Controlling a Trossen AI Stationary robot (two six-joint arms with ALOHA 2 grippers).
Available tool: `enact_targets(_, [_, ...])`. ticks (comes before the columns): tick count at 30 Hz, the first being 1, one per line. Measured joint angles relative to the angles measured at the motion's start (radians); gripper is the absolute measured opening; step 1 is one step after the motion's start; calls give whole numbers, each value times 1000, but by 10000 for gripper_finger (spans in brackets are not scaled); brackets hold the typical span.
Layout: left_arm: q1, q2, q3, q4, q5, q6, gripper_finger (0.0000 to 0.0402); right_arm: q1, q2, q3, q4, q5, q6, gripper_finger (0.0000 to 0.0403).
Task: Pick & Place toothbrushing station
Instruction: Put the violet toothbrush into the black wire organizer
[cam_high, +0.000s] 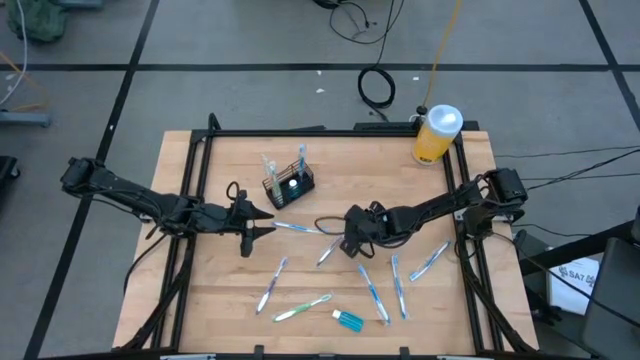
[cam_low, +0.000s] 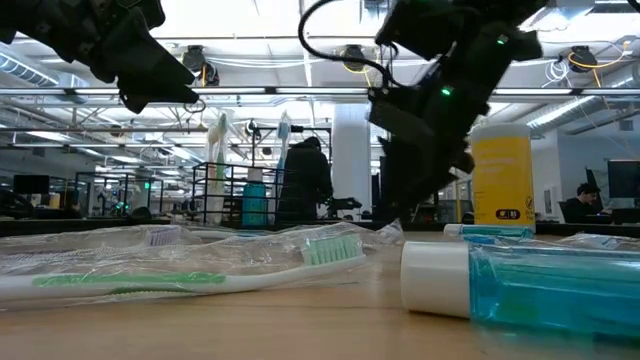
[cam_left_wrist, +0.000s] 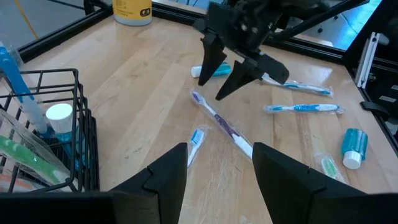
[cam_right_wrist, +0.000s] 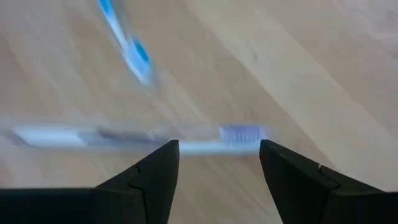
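Item 1, nearest the front edge of the table: teal travel bottle (cam_high: 349, 320) with white cap, lying on its side, well in front of the caddy; green toothbrush (cam_high: 302, 308) just beside it.

Item 2: loose wrapped toothbrushes, several blue ones (cam_high: 373, 292) scattered in front of and to the right of the caddy; untouched.

Item 3: right gripper (cam_high: 348, 241), fingers spread wide and empty, poised low over a purple-bristled toothbrush (cam_right_wrist: 186, 147) lying crosswise between the fingertips; in front of and right of the caddy.

Item 4: left gripper (cam_high: 262, 222), jaws parted wide, holding nothing, hovering just in front of and left of the caddy.

Item 5: toothbrushing station (cam_high: 288, 183), black wire-mesh caddy, upright, already stocked with brushes and a white-capped tube; behind both grippers.

Item 6: yellow bottle (cam_high: 437, 134), farthest back, well right of the caddy.

Handling note, judged: step in hand likely the pick of the purple-bristled brush; best to descend straight, straddle the handle near its middle, close only once the fingertips reach the wood; wrapper likely slippery, so grip squarely; risk of nudging the brush aside.
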Motion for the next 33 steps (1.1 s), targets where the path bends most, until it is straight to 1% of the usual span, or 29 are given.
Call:
enact_targets(3, [0, 0, 0, 0, 0, 0, 189, -15, 2, 1, 6, -29, 76, 218])
enact_targets(8, [0, 0, 0, 0, 0, -3, 189, -17, 3, -9, 16, -34, 112, 217])
enact_targets(16, [0, 0, 0, 0, 0, -8, 189, -19, 3, -78, 54, -34, 200, 216])
enact_targets(18, [0, 0, 0, 0, 0, -8, 189, -23, 3, -113, 106, -34, 208, 216])
enact_targets(23, [0, 0, 0, 0, 0, -10, 189, -46, 1, -214, 350, -30, 196, 209])
enact_targets(26, [0, 0, 0, 0, 0, -10, 189, -64, 1, -270, 466, -30, 194, 199])
enact_targets(29, [0, 0, 0, 0, 0, -9, 189, -76, -1, -306, 498, -27, 199, 179])
enact_targets(33, [0, 0, 0, 0, 0, -9, 189, -81, 0, -318, 512, -2, 181, 139])
